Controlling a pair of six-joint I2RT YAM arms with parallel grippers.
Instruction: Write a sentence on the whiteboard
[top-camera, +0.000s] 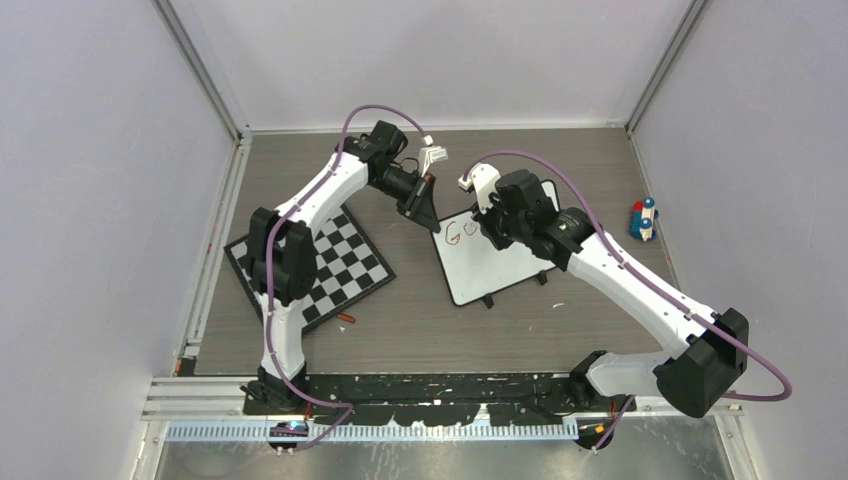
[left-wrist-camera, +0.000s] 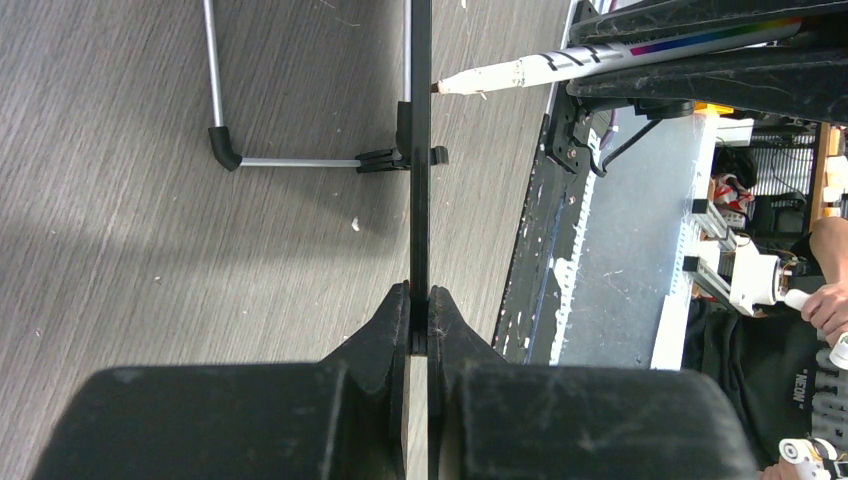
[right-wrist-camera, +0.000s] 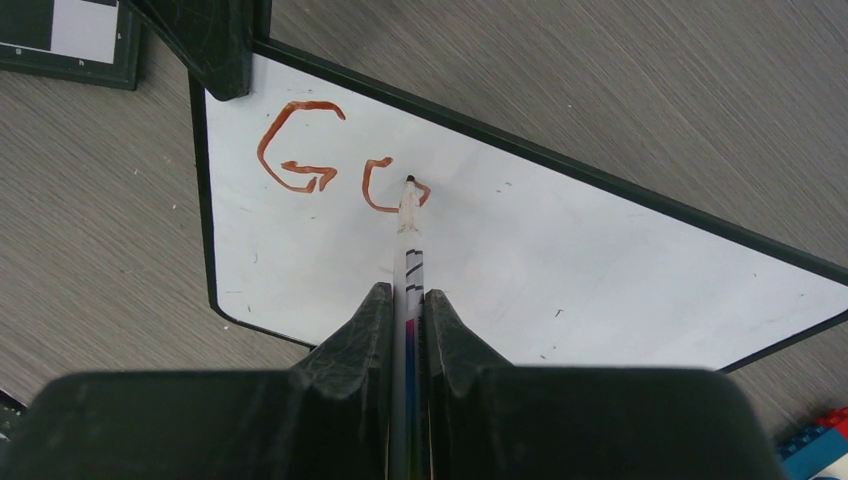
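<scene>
The whiteboard (top-camera: 490, 262) lies tilted on the table, right of centre; it also fills the right wrist view (right-wrist-camera: 560, 270). Red-brown writing (right-wrist-camera: 300, 150) reads "G" and a half-drawn second letter. My right gripper (right-wrist-camera: 408, 295) is shut on a white marker (right-wrist-camera: 410, 250) whose tip touches the board at that second letter. My left gripper (left-wrist-camera: 420, 295) is shut on the whiteboard's thin black edge (left-wrist-camera: 420, 150) at its far left corner (top-camera: 425, 205). The marker also shows in the left wrist view (left-wrist-camera: 520, 72).
A black-and-white checkerboard (top-camera: 330, 270) lies left of the whiteboard. A small red and blue toy (top-camera: 643, 220) stands at the right wall. A small orange piece (top-camera: 346, 319) lies near the checkerboard's front corner. The board's metal stand (left-wrist-camera: 215, 100) shows in the left wrist view.
</scene>
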